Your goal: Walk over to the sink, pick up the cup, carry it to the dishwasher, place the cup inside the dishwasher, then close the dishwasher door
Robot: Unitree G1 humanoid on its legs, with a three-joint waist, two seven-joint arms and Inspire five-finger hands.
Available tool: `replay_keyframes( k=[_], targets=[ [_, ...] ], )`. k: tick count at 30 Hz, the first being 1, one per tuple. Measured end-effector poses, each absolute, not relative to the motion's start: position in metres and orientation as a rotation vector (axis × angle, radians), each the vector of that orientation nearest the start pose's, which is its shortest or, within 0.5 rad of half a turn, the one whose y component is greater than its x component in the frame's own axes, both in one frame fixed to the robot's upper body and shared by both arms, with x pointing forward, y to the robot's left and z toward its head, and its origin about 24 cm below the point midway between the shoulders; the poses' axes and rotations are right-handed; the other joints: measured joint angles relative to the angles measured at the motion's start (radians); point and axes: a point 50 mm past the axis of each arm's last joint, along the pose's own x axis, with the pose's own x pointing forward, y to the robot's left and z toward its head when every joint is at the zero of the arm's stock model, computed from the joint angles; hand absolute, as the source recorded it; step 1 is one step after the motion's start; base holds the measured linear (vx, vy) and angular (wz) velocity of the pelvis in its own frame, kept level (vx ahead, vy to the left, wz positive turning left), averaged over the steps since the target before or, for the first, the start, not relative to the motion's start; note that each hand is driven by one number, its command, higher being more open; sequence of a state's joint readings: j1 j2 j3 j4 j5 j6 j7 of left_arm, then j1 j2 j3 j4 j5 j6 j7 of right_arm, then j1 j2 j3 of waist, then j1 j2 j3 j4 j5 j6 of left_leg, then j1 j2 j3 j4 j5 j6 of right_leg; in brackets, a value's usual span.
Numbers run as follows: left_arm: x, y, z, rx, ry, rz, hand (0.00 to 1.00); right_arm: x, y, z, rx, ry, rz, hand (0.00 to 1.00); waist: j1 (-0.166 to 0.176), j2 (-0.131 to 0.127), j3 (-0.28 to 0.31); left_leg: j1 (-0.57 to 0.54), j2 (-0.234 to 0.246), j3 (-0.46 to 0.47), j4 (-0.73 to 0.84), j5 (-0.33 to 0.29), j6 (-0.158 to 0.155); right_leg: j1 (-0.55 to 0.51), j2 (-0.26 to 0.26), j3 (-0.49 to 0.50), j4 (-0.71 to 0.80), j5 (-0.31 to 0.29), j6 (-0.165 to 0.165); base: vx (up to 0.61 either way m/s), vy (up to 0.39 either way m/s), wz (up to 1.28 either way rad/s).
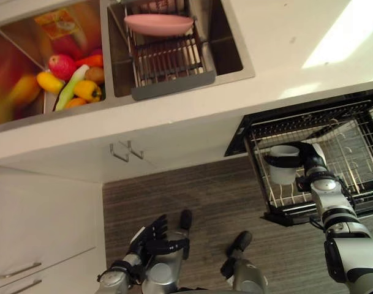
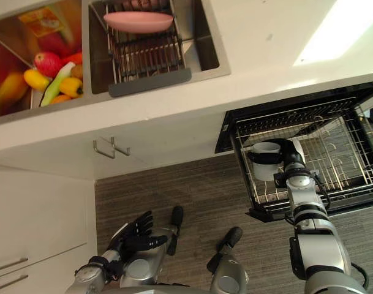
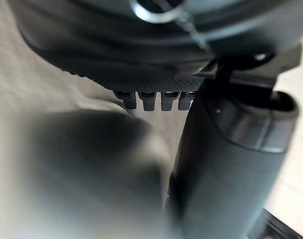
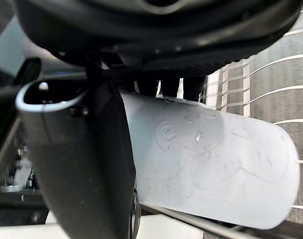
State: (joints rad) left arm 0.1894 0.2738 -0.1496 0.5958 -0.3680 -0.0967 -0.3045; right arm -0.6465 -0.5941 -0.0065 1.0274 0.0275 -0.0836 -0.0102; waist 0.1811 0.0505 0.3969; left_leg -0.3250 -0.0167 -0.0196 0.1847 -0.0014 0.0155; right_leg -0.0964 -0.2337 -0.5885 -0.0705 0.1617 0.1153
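My right hand (image 1: pixel 307 158) is clamped on the white cup (image 1: pixel 284 173). My dark fingers (image 1: pixel 277 162) go round its middle like a belt, and my thumb (image 4: pixel 81 164) presses on the other side. The cup looks like it is standing up. Its open end is on top and its flat bottom is down, so its long side runs up and down. The open end shows as a round ring above my fingers.

The cup is inside the wire rack (image 1: pixel 357 159) that sticks out of the open dishwasher (image 1: pixel 296 113). It sits near the rack's front corner, on the side closest to my left. The cup's bottom is right down at the wires, but I cannot tell if it touches them.

My left hand (image 1: pixel 152 236) hangs low over the wood floor (image 1: pixel 204 196), with its fingers loose and spread, holding nothing.

Up on the counter is the sink (image 1: pixel 226 43). One side has a dark dish rack (image 1: pixel 168 61) with a pink plate (image 1: pixel 158 24) on it. The other side holds fruit (image 1: pixel 73 76).
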Motion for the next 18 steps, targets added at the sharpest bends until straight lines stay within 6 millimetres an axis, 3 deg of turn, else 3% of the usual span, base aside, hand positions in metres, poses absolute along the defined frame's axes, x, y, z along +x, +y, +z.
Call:
replay_keyframes(
  k=[1, 2, 6, 18],
  targets=[
    [0.146, 0.203, -0.103, -0.160, 0.669, -0.177, 1.00, 0.345, -0.319, 0.082, -0.487, 0.236, -0.285, 0.00, 0.001, -0.003, 0.004, -0.010, -0.001, 0.000, 0.001, 0.002, 0.002, -0.010, -0.001, -0.001, 0.001, 0.001, -0.001, 0.00, 0.031, 0.04],
    [0.148, 0.204, -0.102, -0.155, 0.664, -0.179, 1.00, 0.350, -0.318, 0.090, -0.500, 0.219, -0.284, 1.00, 0.002, -0.004, 0.009, -0.014, -0.002, -0.001, 0.002, 0.002, 0.003, -0.013, -0.002, -0.001, 0.001, 0.001, -0.001, 0.01, 0.039, 0.04],
    [0.159, 0.208, -0.097, -0.153, 0.633, -0.178, 1.00, 0.360, -0.319, 0.114, -0.511, 0.166, -0.300, 1.00, 0.015, -0.004, 0.031, -0.022, -0.005, -0.007, 0.002, 0.003, 0.005, -0.018, -0.003, -0.001, 0.002, 0.002, -0.002, 0.02, 0.040, 0.04],
    [0.169, 0.216, -0.091, -0.148, 0.594, -0.060, 1.00, 0.360, -0.322, 0.115, -0.404, 0.173, -0.309, 1.00, 0.027, -0.004, 0.038, -0.017, 0.004, -0.005, 0.000, 0.003, 0.004, -0.020, 0.000, 0.012, 0.016, 0.002, -0.003, -0.01, 0.023, -0.01]
  ],
)
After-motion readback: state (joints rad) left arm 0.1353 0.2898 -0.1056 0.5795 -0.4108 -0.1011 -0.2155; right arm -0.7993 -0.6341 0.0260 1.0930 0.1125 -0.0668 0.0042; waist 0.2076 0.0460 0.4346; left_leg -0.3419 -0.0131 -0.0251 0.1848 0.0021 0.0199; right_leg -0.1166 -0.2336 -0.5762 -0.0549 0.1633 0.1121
